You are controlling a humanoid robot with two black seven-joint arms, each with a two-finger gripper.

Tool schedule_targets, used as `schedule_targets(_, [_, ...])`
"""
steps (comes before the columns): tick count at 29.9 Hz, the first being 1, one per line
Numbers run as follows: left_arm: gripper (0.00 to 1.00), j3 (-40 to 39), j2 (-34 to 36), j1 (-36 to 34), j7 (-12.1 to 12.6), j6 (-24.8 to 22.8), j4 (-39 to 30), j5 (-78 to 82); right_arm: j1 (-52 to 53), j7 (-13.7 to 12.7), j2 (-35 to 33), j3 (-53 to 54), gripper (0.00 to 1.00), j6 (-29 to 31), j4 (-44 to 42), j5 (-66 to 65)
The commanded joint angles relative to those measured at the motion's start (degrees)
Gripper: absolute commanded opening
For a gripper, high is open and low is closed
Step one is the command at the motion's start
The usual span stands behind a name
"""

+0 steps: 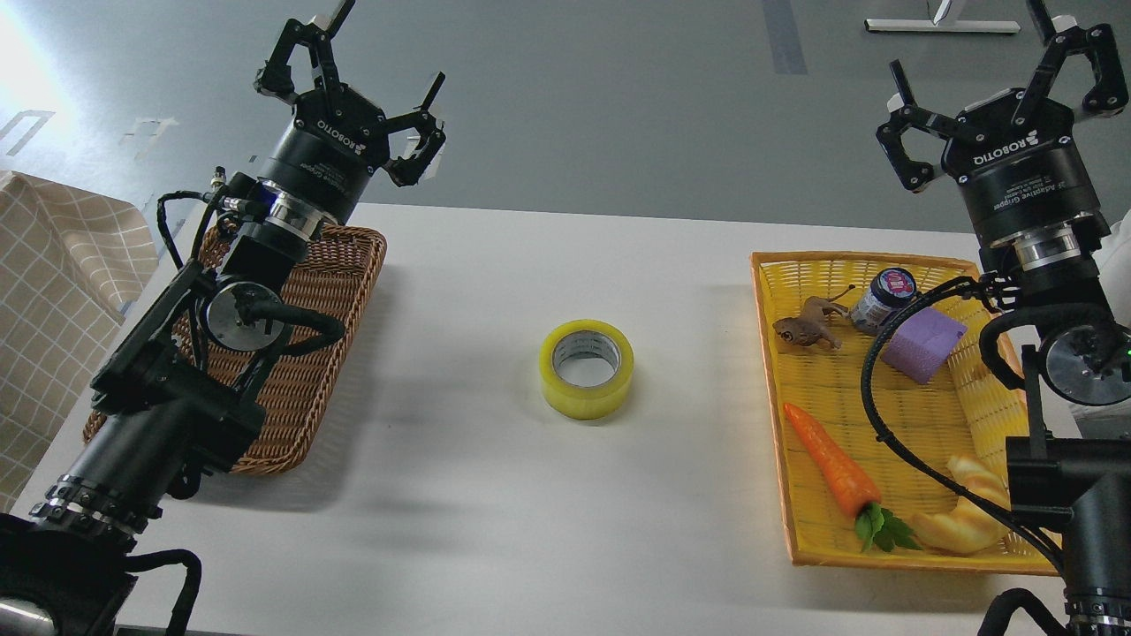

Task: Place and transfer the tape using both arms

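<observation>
The tape point(587, 368), a wide yellow translucent roll with a grey-white core, lies flat on the white table point(495, 495) at its middle, touched by neither gripper. My left gripper point(358, 84) is raised at the upper left, above the far end of a brown wicker basket; its fingers are spread open and it holds nothing. My right gripper point(998, 84) is raised at the upper right, beyond the far end of a yellow basket; its fingers are spread open and empty. Both are well apart from the tape.
The brown wicker basket point(309, 353) lies under my left arm. The yellow basket point(795, 495) at right holds a carrot point(831, 464), a croissant-shaped bread point(967, 521), a purple block point(923, 344), a small jar point(884, 299) and a brown animal figure point(804, 327). A checked cloth point(44, 291) is at the far left.
</observation>
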Motion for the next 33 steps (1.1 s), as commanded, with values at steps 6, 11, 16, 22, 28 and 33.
schedule_targets(6, [0.98,0.0,-0.08,-0.08,0.03,0.0,0.0,0.0,-0.02,0.0,-0.08,0.0,1.0,0.0,0.0,0.06])
schedule_targets(11, [0.98,0.0,-0.17,-0.08,0.03,0.0,0.0,0.0,-0.02,0.0,-0.08,0.0,1.0,0.0,0.0,0.06])
schedule_targets(16, [0.98,0.09,-0.17,-0.08,0.03,0.0,0.0,0.0,-0.02,0.0,0.0,0.0,1.0,0.0,0.0,0.06])
schedule_targets(22, [0.98,0.0,-0.17,-0.08,0.03,0.0,0.0,0.0,-0.02,0.0,-0.08,0.0,1.0,0.0,0.0,0.06])
schedule_targets(28, [0.98,0.09,-0.17,-0.08,0.03,0.0,0.0,0.0,-0.02,0.0,0.0,0.0,1.0,0.0,0.0,0.06])
schedule_targets(33, [0.98,0.09,-0.17,-0.26,0.03,0.0,0.0,0.0,-0.02,0.0,0.0,0.0,1.0,0.0,0.09,0.06])
